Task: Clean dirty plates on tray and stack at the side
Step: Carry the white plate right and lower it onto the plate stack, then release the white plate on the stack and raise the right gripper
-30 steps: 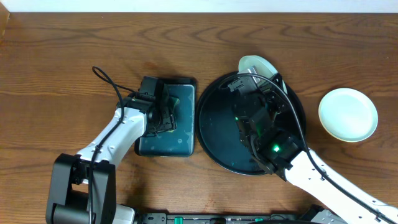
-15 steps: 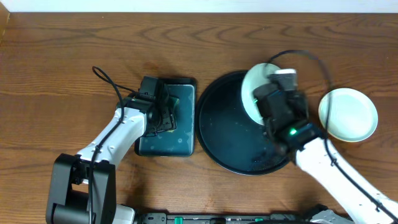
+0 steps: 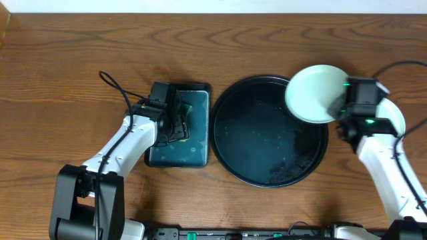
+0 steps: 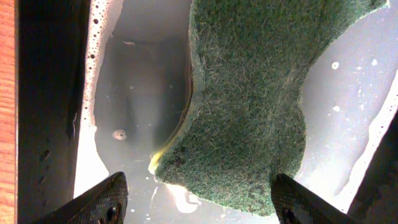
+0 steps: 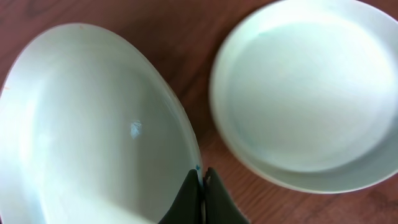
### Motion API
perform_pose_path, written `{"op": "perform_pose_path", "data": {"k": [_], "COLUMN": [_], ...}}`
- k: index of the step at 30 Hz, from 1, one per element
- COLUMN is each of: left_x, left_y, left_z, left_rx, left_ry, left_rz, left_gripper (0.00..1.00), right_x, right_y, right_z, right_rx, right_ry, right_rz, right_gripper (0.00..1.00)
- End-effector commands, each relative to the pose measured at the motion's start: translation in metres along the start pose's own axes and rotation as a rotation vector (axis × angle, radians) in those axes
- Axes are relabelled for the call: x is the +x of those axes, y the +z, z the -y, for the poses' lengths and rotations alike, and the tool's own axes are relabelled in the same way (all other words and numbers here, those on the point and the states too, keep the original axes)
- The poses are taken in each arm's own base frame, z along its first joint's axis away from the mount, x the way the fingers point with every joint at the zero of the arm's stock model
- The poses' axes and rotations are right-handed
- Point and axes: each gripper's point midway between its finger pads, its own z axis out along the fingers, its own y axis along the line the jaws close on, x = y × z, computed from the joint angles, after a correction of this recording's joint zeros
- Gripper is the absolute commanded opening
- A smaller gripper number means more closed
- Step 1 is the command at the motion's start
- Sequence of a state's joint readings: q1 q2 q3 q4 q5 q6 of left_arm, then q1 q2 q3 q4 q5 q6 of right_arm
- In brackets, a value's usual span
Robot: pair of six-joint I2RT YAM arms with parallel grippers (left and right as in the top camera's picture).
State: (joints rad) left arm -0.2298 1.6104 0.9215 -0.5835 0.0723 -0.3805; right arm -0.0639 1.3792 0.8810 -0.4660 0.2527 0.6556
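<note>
Plates counted: two in sight, the lifted plate and a second plate.
Trays counted: two, the round black tray and a smaller teal tray just to its left.
Sponges counted: one green sponge, lying in the teal tray.
Lifted plate, look: round, shallow, very pale and glossy. The bowl is bare, with one tiny teal speck at the rim right by the fingertips.
Lifted plate, place: up off the surface and tilted. From overhead it hangs over the black tray's upper right rim.
Second plate, look: also round, shallow and pale, with no marks on the part that shows.
Second plate, place: flat on the wooden table to the right of the black tray. From overhead it is largely hidden under the right arm; in the wrist view it sits near the lifted one.
Right pincer: pressed together on the lifted plate's rim, with the thin edge pinched between the dark tips.
Left pincer: spread wide and low over the teal tray, the sponge's lower edge between the tips. One tip stands clearly apart from the sponge, so there is no grip.
Black tray, look: low rim, dark wet-looking floor with small specks toward the lower right.
Teal tray, look: cloudy water with bubbles around the sponge.
</note>
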Motion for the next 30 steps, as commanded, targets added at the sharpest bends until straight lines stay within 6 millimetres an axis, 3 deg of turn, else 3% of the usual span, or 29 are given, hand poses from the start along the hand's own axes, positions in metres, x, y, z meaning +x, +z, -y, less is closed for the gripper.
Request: {"op": "perform_pose_path", "data": {"k": [1, 12, 18, 26, 27, 30], "left_x": [0.005, 0.006, 0.004, 0.004, 0.004, 0.004], "left_y": [0.004, 0.005, 0.005, 0.005, 0.005, 0.005], "left_z": [-0.004, -0.004, -0.004, -0.004, -0.004, -0.004], "left_rx": [-0.011, -0.011, -0.009, -0.009, -0.009, -0.009], "left_ry": [-0.001, -0.001, -0.001, -0.001, -0.001, -0.001], "left_rz": [-0.017, -0.018, -0.012, -0.012, -0.012, -0.012], "left_gripper": [0.75, 0.75, 0.75, 0.75, 0.75, 0.75], "right_x": [-0.004, -0.025, -0.027, -0.029, -0.029, -0.03], "right_y": [0.005, 0.011, 0.01, 0.009, 0.009, 0.009], "right_z": [0.013, 0.112, 0.133, 0.143, 0.144, 0.146], "right_rx": [-0.057, 0.099, 0.132, 0.149, 0.153, 0.165], "right_ry": [0.13, 0.38, 0.373, 0.398, 0.399, 0.398], "right_rz": [-0.074, -0.094, -0.095, -0.089, -0.087, -0.082], "right_gripper": [0.01, 0.01, 0.01, 0.02, 0.04, 0.34]}}
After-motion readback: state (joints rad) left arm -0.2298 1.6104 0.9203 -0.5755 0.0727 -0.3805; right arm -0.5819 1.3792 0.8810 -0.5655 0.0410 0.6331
